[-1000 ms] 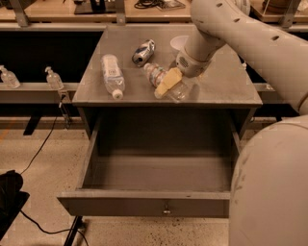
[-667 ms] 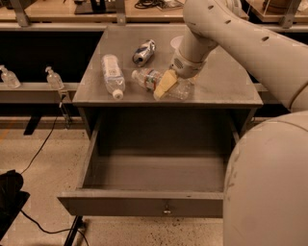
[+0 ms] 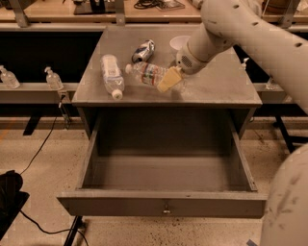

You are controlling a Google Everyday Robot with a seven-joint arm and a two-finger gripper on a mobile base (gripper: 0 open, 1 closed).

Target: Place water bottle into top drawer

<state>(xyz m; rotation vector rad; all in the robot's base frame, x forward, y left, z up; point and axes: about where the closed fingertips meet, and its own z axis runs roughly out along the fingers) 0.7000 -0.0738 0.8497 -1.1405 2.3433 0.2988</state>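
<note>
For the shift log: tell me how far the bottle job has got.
Done: the top drawer stands pulled open. In hand: the end effector is at the base end of the water bottle, on the cabinet top beside the can. Left: lifting the bottle and putting it into the drawer.

You have a speckled tan floor (image 3: 48, 192) under a grey metal cabinet (image 3: 216, 91); a black cable (image 3: 43, 144) trails over it at left; a low ledge (image 3: 29, 90) runs behind; a wooden bench (image 3: 48, 10) stands at the back; the gripper (image 3: 168, 81) hangs over the cabinet top; light dim, warm.
</note>
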